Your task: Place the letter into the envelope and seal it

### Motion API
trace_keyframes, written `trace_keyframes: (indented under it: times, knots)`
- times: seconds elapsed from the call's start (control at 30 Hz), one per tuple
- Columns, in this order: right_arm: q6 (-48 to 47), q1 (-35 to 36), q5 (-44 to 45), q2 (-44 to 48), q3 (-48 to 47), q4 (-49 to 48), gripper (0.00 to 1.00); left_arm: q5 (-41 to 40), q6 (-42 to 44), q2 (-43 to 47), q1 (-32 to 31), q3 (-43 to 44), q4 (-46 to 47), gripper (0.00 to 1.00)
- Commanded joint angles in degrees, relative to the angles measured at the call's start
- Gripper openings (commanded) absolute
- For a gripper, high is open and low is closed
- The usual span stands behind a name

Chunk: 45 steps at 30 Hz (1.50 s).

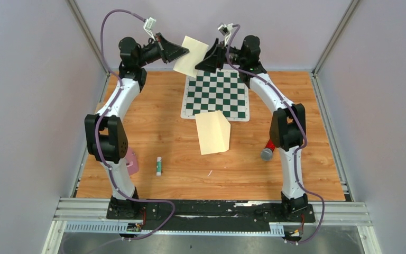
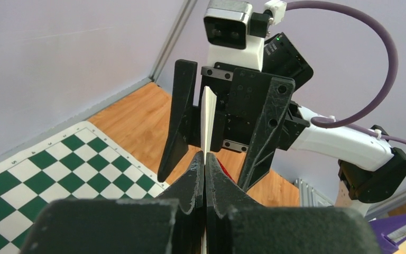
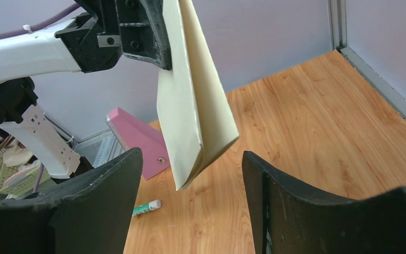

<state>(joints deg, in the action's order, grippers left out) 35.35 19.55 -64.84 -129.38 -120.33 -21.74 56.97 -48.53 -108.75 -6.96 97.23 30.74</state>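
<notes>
Left jaws are clamped together on the envelope, held above the chessboard's far edge. Right jaws stand apart either side of it, without contact. The letter lies on the bench, border discernible.

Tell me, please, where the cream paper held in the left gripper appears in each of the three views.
Top external: the cream paper is upper centre, overlapping the far left corner of the chessboard.
Left wrist: edge-on, a thin pale strip rising through the centre.
Right wrist: upper centre, hanging with one corner lowest.
Shared landmark: the left gripper, pinching the paper in all three.
</notes>
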Motion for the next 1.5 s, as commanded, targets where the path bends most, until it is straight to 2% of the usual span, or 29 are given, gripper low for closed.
trace_keyframes:
  times: [0.0, 0.3, 0.43, 0.57, 1.0, 1.47]
  knots:
    - [2.1, 1.0, -2.2, 1.1, -3.6, -4.5, 0.67, 0.9, -0.3, 3.0, 0.4, -0.1, 2.8, 0.0]
    - [3.2, 0.9, -1.7, 3.2, -2.2, -5.0, 0.44, -2.2, -0.2, 3.1, 0.5, -1.2, 3.0, 0.0]
    - [3.8, 0.9, 0.5, 3.7, -2.5, -4.7, 0.4, -2.8, -0.2, 3.2, 0.5, -1.5, 2.8, 0.0]
    - [3.8, 0.9, 3.4, 4.1, -2.9, -2.9, 0.29, -3.8, -0.3, 3.3, 0.5, -2.2, 2.7, 0.0]
    - [5.9, 1.3, 9.4, 4.6, -4.2, -0.6, 0.22, -12.9, -2.1, 4.2, 0.4, -3.9, -0.2, 0.0]
    - [3.8, 2.4, 13.6, 3.2, -5.8, 2.5, 0.22, -13.6, -2.1, 4.6, -0.2, -4.0, 0.1, 0.0]
